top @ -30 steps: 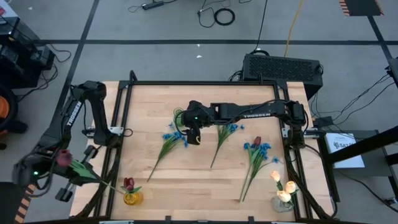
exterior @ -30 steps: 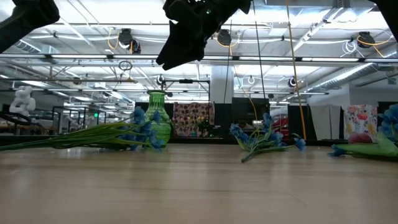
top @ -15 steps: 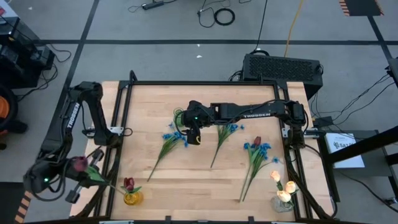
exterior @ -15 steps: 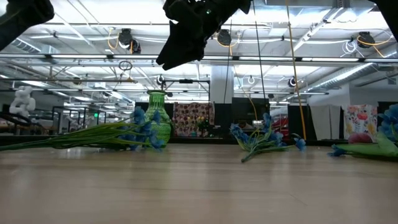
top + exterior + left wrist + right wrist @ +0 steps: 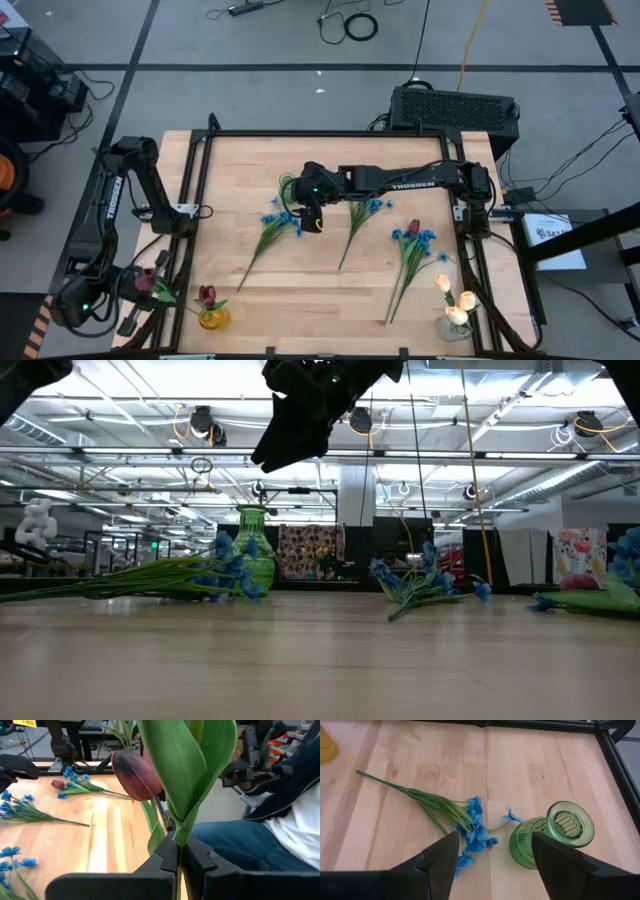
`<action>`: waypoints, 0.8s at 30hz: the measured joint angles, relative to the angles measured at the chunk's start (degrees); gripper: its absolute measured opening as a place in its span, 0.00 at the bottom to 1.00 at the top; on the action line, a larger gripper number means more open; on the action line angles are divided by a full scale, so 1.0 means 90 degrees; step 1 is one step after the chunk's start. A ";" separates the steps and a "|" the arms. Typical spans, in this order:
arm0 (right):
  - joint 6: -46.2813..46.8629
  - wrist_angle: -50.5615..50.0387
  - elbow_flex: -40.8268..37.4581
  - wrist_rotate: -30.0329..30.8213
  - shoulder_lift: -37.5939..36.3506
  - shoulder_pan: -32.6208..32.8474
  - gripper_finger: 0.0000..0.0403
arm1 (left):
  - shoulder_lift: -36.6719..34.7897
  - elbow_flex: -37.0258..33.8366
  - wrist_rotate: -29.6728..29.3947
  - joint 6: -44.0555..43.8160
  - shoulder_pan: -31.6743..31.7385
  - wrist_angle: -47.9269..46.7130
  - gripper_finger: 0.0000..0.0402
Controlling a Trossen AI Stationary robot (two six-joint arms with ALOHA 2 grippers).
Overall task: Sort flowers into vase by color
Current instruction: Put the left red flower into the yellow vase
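Bench of pale wood takes up most of the scene, boxed in by a dark frame rail, with loose flowers spread across its middle and vases at its corners, so each colour seems to have its own destination. The right arm reaches in over the centre; the right gripper hangs with jaws released directly above a blue flower bunch and the green vase just beside it, a likely staging for the next blue pick. The left arm is folded back outside the frame at the near left corner; the left gripper has its jaws clenched on the stem of a dark red tulip, blossom and broad leaf upright above the grip, probably so the stem can be fed down into the amber vase, which already carries one red tulip. That vase stands close to the frame rail, leaving little side room. A seated person's leg is near this arm, beyond the bench edge. Two more blue bunches and another red tulip lie on the right half, the tulip and the rightmost bunch close to the clear vase of cream-yellow tulips at the near right corner. The near middle offers free room.
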 joint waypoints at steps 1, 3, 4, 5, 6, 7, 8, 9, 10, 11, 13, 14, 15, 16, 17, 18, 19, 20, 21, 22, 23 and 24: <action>0.0001 0.0001 0.0000 0.0000 0.0000 0.0000 0.60 | 0.0034 0.0000 -0.0002 0.0000 0.0025 -0.0004 0.03; 0.0004 0.0000 0.0000 0.0000 0.0000 0.0000 0.60 | 0.0089 0.0000 0.0000 -0.0006 0.0119 -0.0013 0.03; 0.0004 0.0002 0.0000 0.0000 0.0000 0.0000 0.60 | 0.0111 0.0000 0.0007 -0.0013 0.0162 -0.0017 0.03; 0.0004 0.0002 0.0000 0.0000 0.0000 0.0000 0.60 | 0.0128 0.0000 0.0027 -0.0040 0.0199 -0.0019 0.03; 0.0004 0.0002 0.0000 0.0000 0.0000 0.0000 0.60 | 0.0142 0.0000 0.0097 -0.0049 0.0230 -0.0023 0.03; 0.0004 0.0002 0.0000 0.0002 0.0000 0.0000 0.60 | 0.0149 0.0000 0.0182 -0.0049 0.0253 -0.0024 0.03; 0.0004 0.0002 0.0000 0.0000 0.0000 0.0000 0.60 | 0.0155 0.0000 0.0229 -0.0045 0.0264 -0.0028 0.03; 0.0004 0.0001 0.0000 0.0000 0.0000 0.0000 0.60 | 0.0157 0.0000 0.0261 -0.0027 0.0274 -0.0028 0.03; 0.0004 0.0000 0.0000 0.0000 0.0000 0.0000 0.60 | 0.0157 0.0000 0.0302 -0.0005 0.0278 -0.0030 0.03; 0.0004 0.0000 0.0000 0.0000 0.0000 0.0000 0.60 | 0.0157 0.0000 0.0340 0.0002 0.0278 -0.0042 0.03; 0.0004 0.0000 0.0000 0.0000 0.0000 0.0000 0.60 | 0.0157 0.0000 0.0435 0.0000 0.0281 -0.0098 0.03; 0.0004 0.0000 0.0000 0.0000 0.0000 0.0000 0.60 | 0.0157 0.0000 0.0472 -0.0005 0.0281 -0.0151 0.03; 0.0004 0.0000 0.0000 0.0000 0.0000 0.0000 0.60 | 0.0157 0.0000 0.0490 -0.0005 0.0281 -0.0211 0.03; 0.0004 0.0000 0.0000 0.0000 0.0000 0.0000 0.60 | 0.0157 0.0000 0.0503 -0.0004 0.0281 -0.0236 0.03; 0.0004 0.0000 0.0000 0.0000 0.0000 0.0000 0.60 | 0.0157 0.0000 0.0510 -0.0005 0.0281 -0.0254 0.03; 0.0004 0.0000 0.0000 0.0000 0.0000 0.0000 0.60 | 0.0157 0.0000 0.0508 -0.0005 0.0281 -0.0296 0.03; 0.0004 0.0000 0.0000 0.0000 0.0000 0.0000 0.60 | 0.0157 0.0000 0.0510 -0.0001 0.0281 -0.0347 0.03; 0.0004 0.0000 0.0000 0.0000 0.0000 0.0000 0.60 | 0.0157 0.0000 0.0510 0.0002 0.0281 -0.0374 0.03; 0.0004 0.0000 0.0000 0.0000 0.0000 0.0000 0.60 | 0.0157 0.0000 0.0512 0.0002 0.0281 -0.0389 0.03; 0.0004 0.0000 0.0000 0.0000 0.0000 0.0000 0.60 | 0.0157 0.0000 0.0510 0.0000 0.0281 -0.0405 0.03; 0.0004 0.0000 0.0000 0.0000 0.0000 -0.0001 0.60 | 0.0157 0.0000 0.0512 0.0002 0.0281 -0.0416 0.03; 0.0004 0.0000 0.0000 0.0000 0.0000 0.0000 0.60 | 0.0157 0.0000 0.0522 0.0002 0.0281 -0.0416 0.04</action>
